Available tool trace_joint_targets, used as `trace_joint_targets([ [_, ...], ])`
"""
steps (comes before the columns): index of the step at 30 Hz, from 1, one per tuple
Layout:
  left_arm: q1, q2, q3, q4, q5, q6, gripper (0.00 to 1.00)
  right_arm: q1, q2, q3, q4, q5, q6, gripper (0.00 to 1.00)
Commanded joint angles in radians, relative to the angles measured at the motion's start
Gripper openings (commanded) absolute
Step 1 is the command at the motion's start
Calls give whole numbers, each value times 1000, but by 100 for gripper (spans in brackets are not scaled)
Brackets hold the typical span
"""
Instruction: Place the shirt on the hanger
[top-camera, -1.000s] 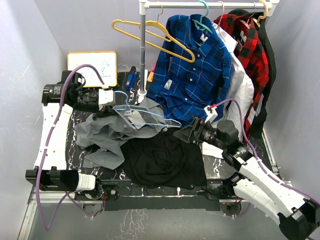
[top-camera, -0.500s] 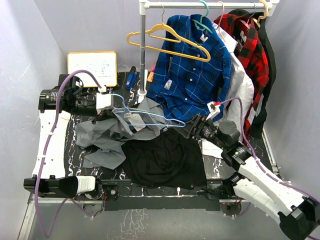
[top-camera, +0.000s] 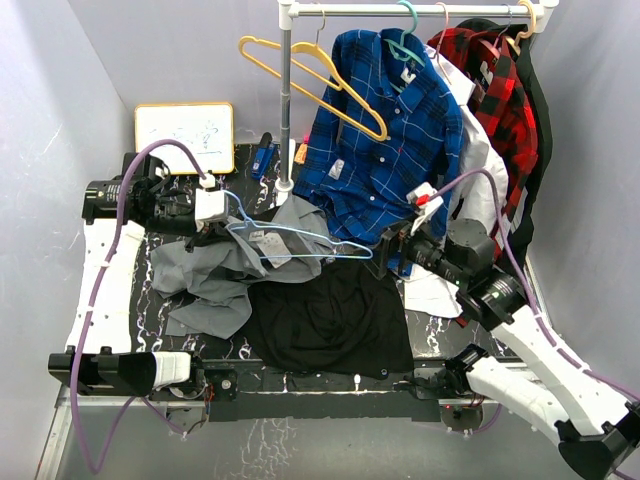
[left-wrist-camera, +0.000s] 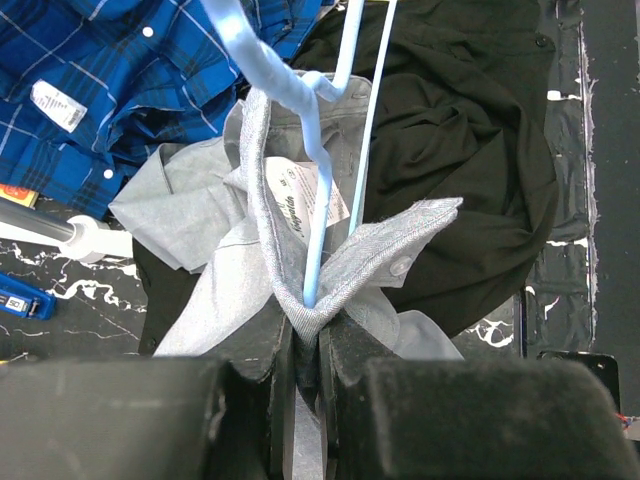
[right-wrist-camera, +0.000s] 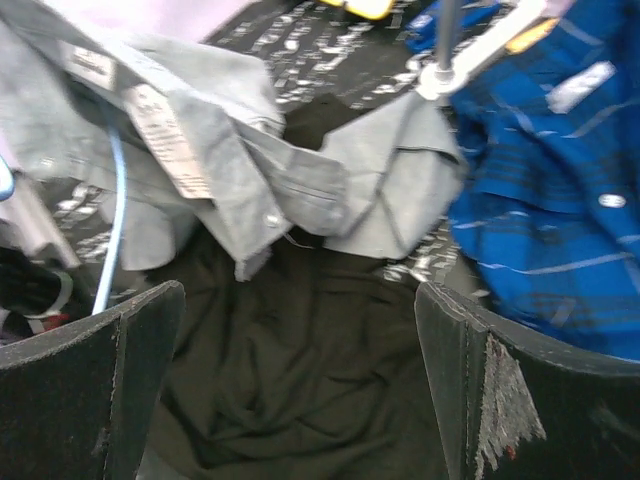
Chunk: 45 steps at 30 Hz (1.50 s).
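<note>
The grey shirt (top-camera: 225, 270) lies crumpled on the left half of the table, partly lifted. The light-blue hanger (top-camera: 300, 240) runs through its collar and points toward the right. My left gripper (top-camera: 222, 222) is shut on the shirt's collar (left-wrist-camera: 310, 300), with the hanger's wire (left-wrist-camera: 322, 200) rising from the fold right above the jaws. My right gripper (top-camera: 392, 250) is open and empty, above the black cloth (top-camera: 325, 315), close to the hanger's right tip. In the right wrist view the shirt (right-wrist-camera: 240, 170) and the hanger wire (right-wrist-camera: 108, 240) lie ahead to the left.
A blue plaid shirt (top-camera: 385, 130) hangs from the rack (top-camera: 400, 8) on a teal hanger, with a red plaid shirt (top-camera: 500, 100) beside it. A yellow hanger (top-camera: 310, 85) swings on the rack pole (top-camera: 287, 110). A whiteboard (top-camera: 185, 135) lies at the back left.
My right gripper has opened wider and risen slightly. My left gripper still holds the collar, shifted a little. The yellow hanger has swung.
</note>
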Motion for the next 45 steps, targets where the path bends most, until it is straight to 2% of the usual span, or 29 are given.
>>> trace_joint_targets([
  [1,1,-23,-15,-18,13,40,0,4,-105,49,-105,258,-229,99],
  [3,1,-23,-22,-18,7,46,0,3,-138,48,-113,387,-293,99],
  [5,0,-25,-33,-18,-1,52,0,5,-170,77,-115,423,-323,99],
  [7,1,-24,-43,-18,-7,59,0,4,-142,147,-149,295,-321,99],
  [11,0,-26,-57,-18,-10,69,0,4,31,274,-237,30,-317,98],
  [15,0,-29,-74,-18,-22,76,0,4,133,332,-194,-115,-335,98],
  [22,-2,-24,-87,-18,-24,84,0,7,349,455,-159,-365,-302,90],
  [28,-2,-9,-95,-18,-35,85,0,34,381,466,-171,-380,-310,88],
  [33,-3,3,-93,-16,-31,88,0,47,398,467,-179,-412,-306,80],
  [39,-4,14,-91,-16,-38,84,0,65,419,482,-181,-429,-298,82],
  [42,-7,17,-89,-16,-34,84,0,99,444,477,-182,-417,-304,80],
  [45,-9,23,-86,-15,-34,80,0,149,477,476,-184,-379,-318,75],
])
